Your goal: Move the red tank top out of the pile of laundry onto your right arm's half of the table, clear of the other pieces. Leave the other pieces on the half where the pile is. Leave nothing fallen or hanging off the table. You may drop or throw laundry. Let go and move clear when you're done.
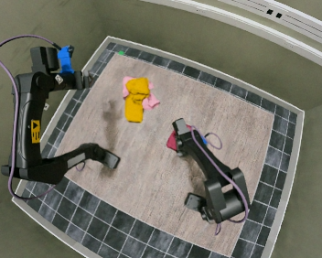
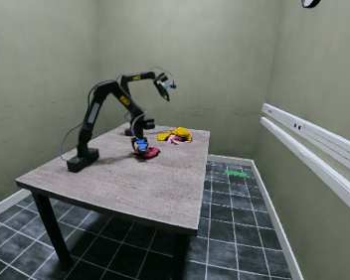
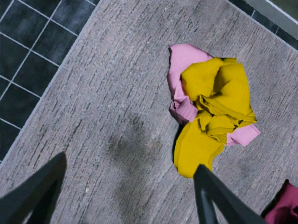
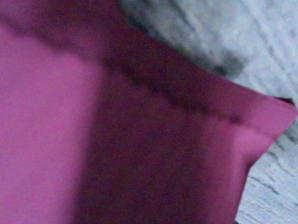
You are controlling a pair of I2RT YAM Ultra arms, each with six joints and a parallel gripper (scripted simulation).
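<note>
The red tank top (image 1: 171, 141) (image 2: 150, 153) (image 3: 287, 209) (image 4: 145, 145) lies bunched near the middle of the table, apart from the other clothes. My right gripper (image 2: 140, 151) is down at it, partly open; its fingers do not show in the right wrist view, where the red cloth fills most of the picture. How the fingertips sit against the cloth is hidden. My left gripper (image 1: 87, 80) (image 2: 168, 98) (image 3: 134, 164) is open and empty, raised high at the left arm's end of the table.
A yellow garment (image 1: 134, 110) (image 2: 182, 132) (image 3: 192, 152) lies bunched on a pink garment (image 1: 150, 102) (image 2: 176, 141) (image 3: 184, 54) on the left arm's half of the table. The table edge (image 2: 112, 214) runs around them, with tiled floor (image 1: 112, 229) (image 2: 227, 223) below.
</note>
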